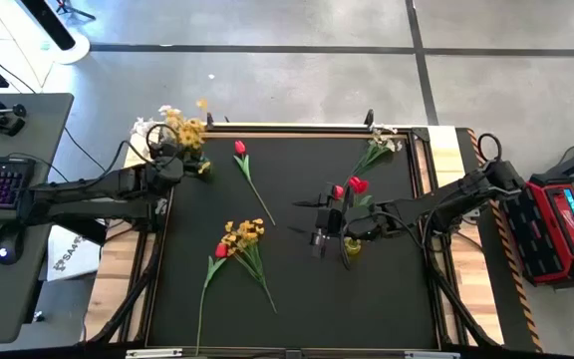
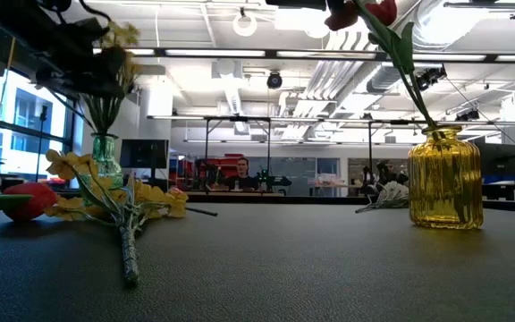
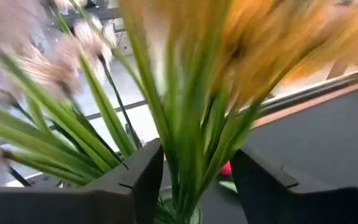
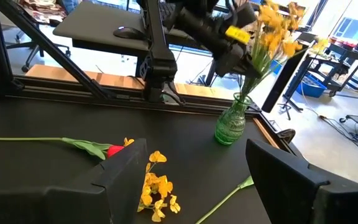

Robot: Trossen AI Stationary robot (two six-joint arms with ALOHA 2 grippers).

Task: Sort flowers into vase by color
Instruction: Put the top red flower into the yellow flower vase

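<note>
- The left gripper is parked right over the green glass vase at the far left corner of the black mat. In the left wrist view its fingers sit apart on either side of the yellow flower stems, with gaps showing, so nothing looks clamped. Best guess: a yellow bunch was just dropped in and the jaws are letting go.
- White sprigs are seen beside the yellow ones in that same vase area, so the colour sorting there may be a bit mixed, though whether they share the vase can't be told.
- The right gripper is hovering near the mat's middle with fingers spread wide and nothing between them. It's just beside the yellow ribbed vase, where red tulips are already stood, which is probably why it's waiting there.
- Still lying on the mat: one red tulip near the far edge, a yellow bunch with a red tulip head touching it nearer the front, and a white sprig at the far right.
- Roughly half done, by the look of it.
</note>
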